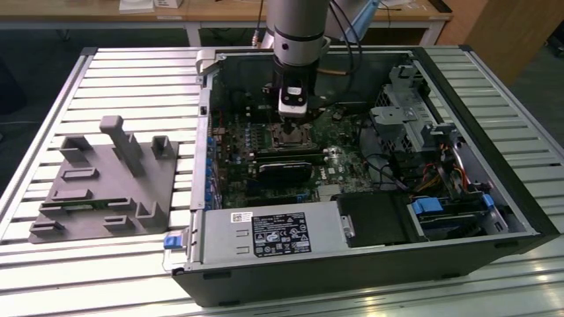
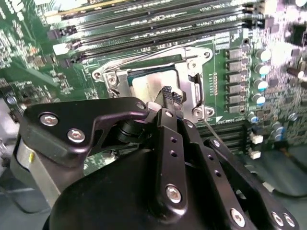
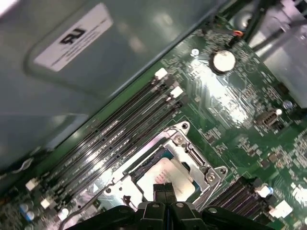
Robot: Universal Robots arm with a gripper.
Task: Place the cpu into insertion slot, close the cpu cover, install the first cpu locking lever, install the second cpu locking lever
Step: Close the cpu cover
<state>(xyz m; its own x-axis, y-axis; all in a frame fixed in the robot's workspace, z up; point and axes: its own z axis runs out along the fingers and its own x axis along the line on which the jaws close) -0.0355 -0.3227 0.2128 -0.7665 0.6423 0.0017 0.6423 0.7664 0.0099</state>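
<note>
Gripper low over the seated cpu
Fingers pinched together, empty, tips just above the cpu cover mid-motherboard, probably to press it flat.

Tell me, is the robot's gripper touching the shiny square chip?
Cannot tell. In both wrist views the gripper sits right over the cpu, but neither shows contact or a gap plainly.

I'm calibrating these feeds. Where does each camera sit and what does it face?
Exterior view: off-arm, raised, looking down into the computer case; arm and gripper show.
Second wrist view: wrist-mounted, looking past the gripper at the cpu.
First wrist view: wrist-mounted, facing the motherboard; gripper shows.
Shared: both wrist views show gripper and cpu.
</note>
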